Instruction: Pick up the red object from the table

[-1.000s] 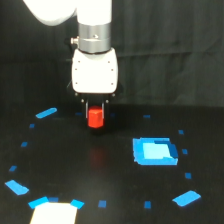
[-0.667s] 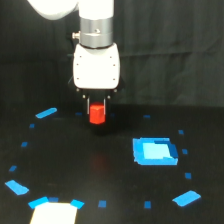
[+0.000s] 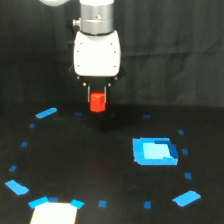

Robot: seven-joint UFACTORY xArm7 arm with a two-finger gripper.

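Red block lifted clear of the table

We see the red block (image 3: pixel 98 101) pinched between the fingers of the gripper (image 3: pixel 98 99), now higher than a second ago and hanging above the far middle of the black table (image 3: pixel 100 165), so the pick looks essentially done. We find no brand, label or writing anywhere.

Table (image 3: pixel 75 165): black with a slight sheen. Above it, red object (image 3: pixel 98 102): smooth, plastic-looking. Gripper (image 3: pixel 98 98) housing: glossy white shell under a brushed metal collar.
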